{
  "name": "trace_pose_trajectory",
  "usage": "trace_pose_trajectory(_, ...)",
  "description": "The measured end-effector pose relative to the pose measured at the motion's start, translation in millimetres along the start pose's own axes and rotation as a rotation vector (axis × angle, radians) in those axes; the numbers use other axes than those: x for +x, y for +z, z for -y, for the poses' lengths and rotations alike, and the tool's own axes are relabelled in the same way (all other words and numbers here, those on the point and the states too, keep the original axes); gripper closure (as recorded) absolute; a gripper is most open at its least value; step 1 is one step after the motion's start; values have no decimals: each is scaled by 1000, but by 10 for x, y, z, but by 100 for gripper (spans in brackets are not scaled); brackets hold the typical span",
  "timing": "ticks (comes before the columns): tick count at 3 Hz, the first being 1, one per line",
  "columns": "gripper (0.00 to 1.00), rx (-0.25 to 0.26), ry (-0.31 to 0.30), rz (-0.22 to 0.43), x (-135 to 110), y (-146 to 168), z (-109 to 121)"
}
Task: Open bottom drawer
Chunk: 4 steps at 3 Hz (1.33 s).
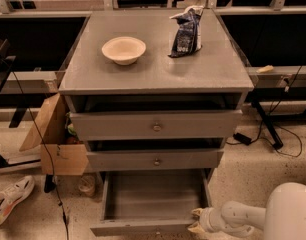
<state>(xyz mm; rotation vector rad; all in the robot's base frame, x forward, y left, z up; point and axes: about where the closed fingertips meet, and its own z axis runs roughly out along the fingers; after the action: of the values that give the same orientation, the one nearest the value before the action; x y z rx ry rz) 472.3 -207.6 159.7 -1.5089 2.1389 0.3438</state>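
From the camera view, the bottom drawer (153, 200) is standing pulled well out at the lower middle of the frame, its grey tray showing under the two larger drawer fronts (155, 125). The white arm (238, 216) is reaching in from the lower right corner, its hand angled steeply down and pointing left. The gripper (197, 221) is sitting right at the right end of that drawer's front panel. It has closed most of the way, but I cannot tell whether it has hold of anything. On the cabinet top (158, 74) a pale bowl (123, 50) and a dark bag (187, 31) are sitting apart.
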Motion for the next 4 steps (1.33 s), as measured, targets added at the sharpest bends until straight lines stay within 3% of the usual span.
trace_pose_trajectory(1, 100, 4, 11, -9, 21, -31, -22)
trace_pose_trajectory(4, 100, 2, 14, -10, -2, -24, 20)
